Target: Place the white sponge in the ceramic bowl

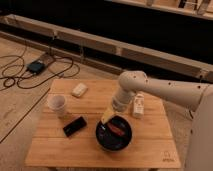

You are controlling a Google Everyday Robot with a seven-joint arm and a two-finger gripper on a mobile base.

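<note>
The white sponge (79, 90) is a small cream block lying on the far left part of the wooden table (50, 145), well apart from the gripper. The ceramic bowl (114, 134) is wide, glossy and black, and stands at the front middle with a reddish-brown item (117, 129) lying in it. My gripper (111, 114) hangs from the white arm (165, 92), which reaches in from the right. It is just above the bowl's far left rim. A pale yellowish patch (107, 118) shows at its tip; I cannot tell what it is.
A white cup (57, 104) stands left of the bowl. A flat black object (74, 126) lies between the cup and the bowl. An upright white bottle (138, 106) stands right of the gripper. Cables and a small box (36, 66) lie on the floor behind the table.
</note>
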